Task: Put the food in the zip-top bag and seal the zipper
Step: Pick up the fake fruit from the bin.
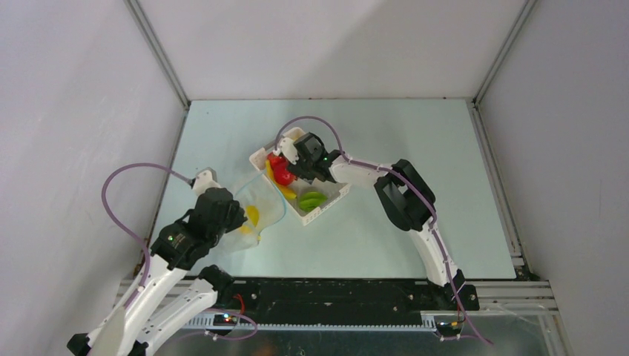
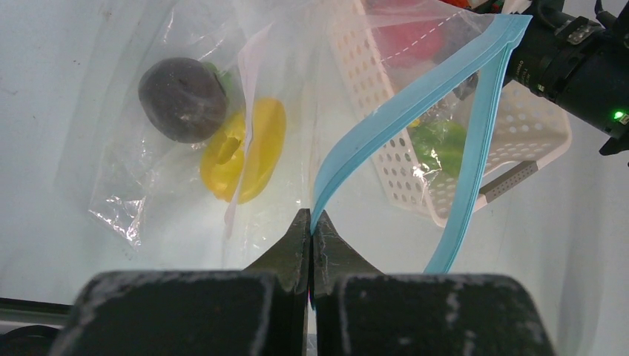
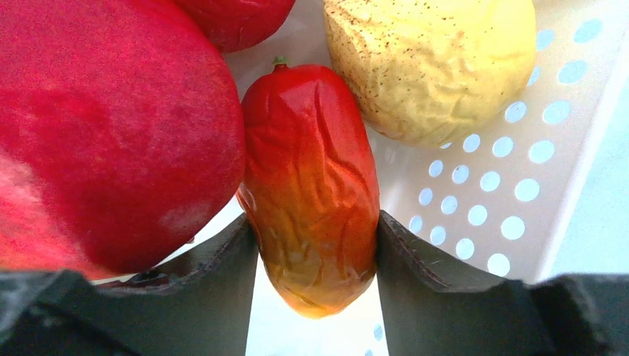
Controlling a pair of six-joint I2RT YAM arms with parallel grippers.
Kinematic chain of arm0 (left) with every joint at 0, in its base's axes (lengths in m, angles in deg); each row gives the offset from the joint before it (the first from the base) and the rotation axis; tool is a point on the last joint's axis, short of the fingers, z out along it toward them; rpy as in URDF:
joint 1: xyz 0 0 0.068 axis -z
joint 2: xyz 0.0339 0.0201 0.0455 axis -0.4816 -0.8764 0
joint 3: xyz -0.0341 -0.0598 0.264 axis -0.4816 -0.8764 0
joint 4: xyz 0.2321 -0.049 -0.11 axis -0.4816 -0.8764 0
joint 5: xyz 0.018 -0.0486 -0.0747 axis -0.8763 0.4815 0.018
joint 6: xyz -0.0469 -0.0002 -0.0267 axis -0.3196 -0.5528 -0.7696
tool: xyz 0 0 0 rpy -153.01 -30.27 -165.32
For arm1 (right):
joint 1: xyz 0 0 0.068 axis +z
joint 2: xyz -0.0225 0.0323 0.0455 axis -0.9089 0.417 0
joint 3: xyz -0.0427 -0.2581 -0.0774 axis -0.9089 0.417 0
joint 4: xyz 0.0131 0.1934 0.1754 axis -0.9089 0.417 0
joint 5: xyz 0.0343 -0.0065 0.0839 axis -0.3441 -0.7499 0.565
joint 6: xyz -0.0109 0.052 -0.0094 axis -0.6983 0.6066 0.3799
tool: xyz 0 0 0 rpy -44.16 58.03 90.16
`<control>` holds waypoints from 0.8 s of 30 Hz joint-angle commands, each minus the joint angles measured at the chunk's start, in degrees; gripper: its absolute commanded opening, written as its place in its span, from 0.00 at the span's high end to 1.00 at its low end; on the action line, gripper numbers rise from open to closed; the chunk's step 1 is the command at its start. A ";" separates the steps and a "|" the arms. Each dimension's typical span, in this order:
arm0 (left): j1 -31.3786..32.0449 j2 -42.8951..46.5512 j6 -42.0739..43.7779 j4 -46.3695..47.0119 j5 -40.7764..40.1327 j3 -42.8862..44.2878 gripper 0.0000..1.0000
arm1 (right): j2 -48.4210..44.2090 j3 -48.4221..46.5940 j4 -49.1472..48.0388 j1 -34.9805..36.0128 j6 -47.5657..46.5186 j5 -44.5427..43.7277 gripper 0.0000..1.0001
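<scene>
The right gripper (image 3: 315, 248) is down in the white slotted basket (image 3: 519, 185). Its two fingers press on both sides of the orange-red mango (image 3: 311, 170). A red apple (image 3: 111, 133) touches the mango on one side, and the yellow potato (image 3: 430, 67) is near on the other. The left gripper (image 2: 311, 231) is closed tight on the light-blue zipper (image 2: 404, 111), just beside the basket, and holds the mouth of the zip-top bag (image 2: 133, 200) open. Inside the bag lie a dark round piece (image 2: 182, 100) and a yellow piece (image 2: 248, 148).
</scene>
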 commanded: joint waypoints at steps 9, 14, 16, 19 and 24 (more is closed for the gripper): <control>0.18 1.75 0.31 1.67 -1.22 1.75 1.00 | -19.34 12.28 -4.78 2.72 11.99 -2.19 0.60; 0.18 1.61 0.54 2.40 -0.45 1.92 1.00 | -29.34 19.96 -5.21 5.46 19.26 -5.46 0.62; 0.18 1.32 0.58 2.43 -0.11 1.89 1.00 | -32.61 21.76 -4.92 6.43 22.50 -5.79 0.63; 0.16 1.04 0.55 2.51 0.57 1.91 1.00 | -36.38 22.98 -3.51 7.60 29.43 -6.90 0.63; 0.13 2.48 0.27 4.71 2.32 0.43 1.00 | -42.98 24.35 -0.32 11.28 49.76 -4.76 0.62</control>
